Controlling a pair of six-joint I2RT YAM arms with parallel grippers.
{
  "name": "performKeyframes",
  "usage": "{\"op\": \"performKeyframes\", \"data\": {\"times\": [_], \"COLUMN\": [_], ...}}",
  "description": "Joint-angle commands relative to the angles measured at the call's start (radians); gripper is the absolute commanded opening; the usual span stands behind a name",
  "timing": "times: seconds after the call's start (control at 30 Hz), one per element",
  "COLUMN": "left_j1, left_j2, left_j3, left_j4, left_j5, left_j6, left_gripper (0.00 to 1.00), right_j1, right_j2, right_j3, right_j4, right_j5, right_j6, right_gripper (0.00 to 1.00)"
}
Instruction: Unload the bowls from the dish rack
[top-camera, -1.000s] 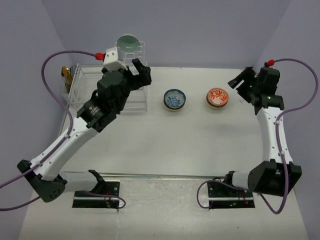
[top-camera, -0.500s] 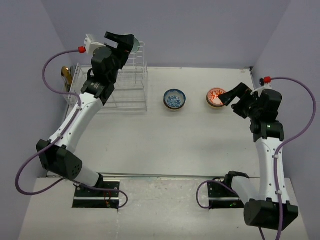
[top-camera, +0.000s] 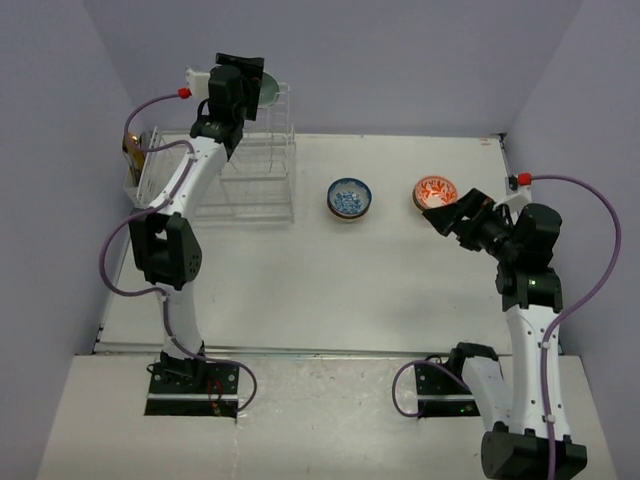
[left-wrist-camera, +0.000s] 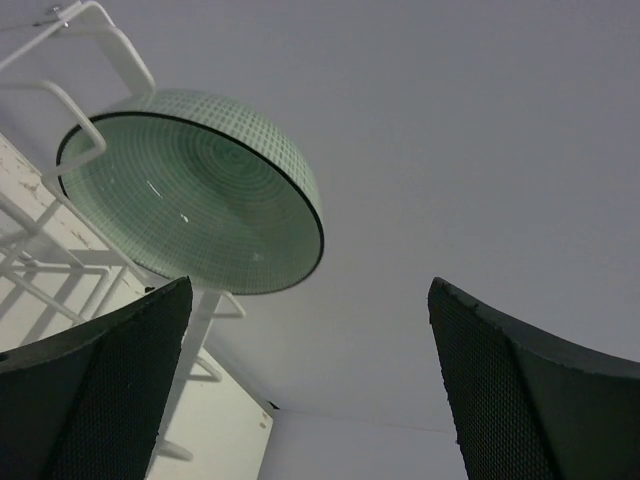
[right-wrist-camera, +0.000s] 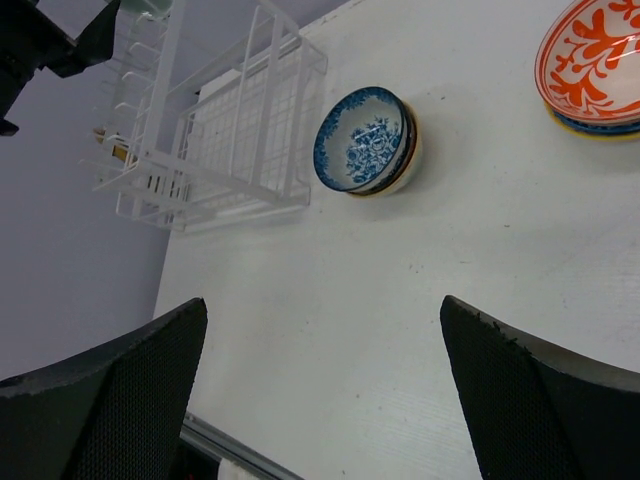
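Observation:
A green bowl (left-wrist-camera: 190, 195) stands on edge at the top of the dish rack (top-camera: 255, 170) tower; in the top view the bowl (top-camera: 267, 92) is partly hidden behind my left gripper (top-camera: 245, 78). The left gripper (left-wrist-camera: 310, 285) is open, just left of and below the bowl, not touching it. A blue bowl (top-camera: 349, 197) and an orange bowl (top-camera: 435, 191) sit on the table, right of the rack. My right gripper (top-camera: 452, 213) hovers open just in front of the orange bowl (right-wrist-camera: 595, 65). Nothing lies between the right gripper's (right-wrist-camera: 323, 302) fingers.
A small golden-brown object (top-camera: 132, 150) sits at the rack's left end. The rack's low basket (right-wrist-camera: 220, 140) shows nothing inside. The back wall stands close behind the tower. The blue bowl (right-wrist-camera: 365, 140) lies between rack and orange bowl.
My left arm swung back from in front of the rack to the tower's top beside the green bowl. My right gripper moved left and frontward to the orange bowl's front edge, its jaws spreading wider.

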Motion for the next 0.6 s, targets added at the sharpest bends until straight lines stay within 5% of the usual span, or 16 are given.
{"op": "performKeyframes", "data": {"times": [0.0,0.37,0.47,0.57], "left_j1": [0.017,0.036,0.037,0.037], "left_j2": [0.050,0.168,0.191,0.201], "left_j3": [0.115,0.204,0.223,0.213], "left_j4": [-0.025,0.064,0.064,0.085], "left_j5": [-0.006,-0.055,-0.053,-0.055], "left_j6": [-0.031,-0.009,-0.017,-0.017], "left_gripper": [1.00,0.98,0.90,0.67], "right_j1": [-0.003,-0.002,-0.002,-0.003], "right_j2": [-0.030,-0.050,-0.053,-0.062], "right_j3": [-0.021,-0.050,-0.056,-0.056], "right_j4": [0.053,0.090,0.098,0.101], "right_j5": [-0.058,-0.040,-0.043,-0.047], "right_j6": [-0.017,-0.008,-0.002,-0.002], "right_gripper": [0.99,0.99,0.99,0.99]}}
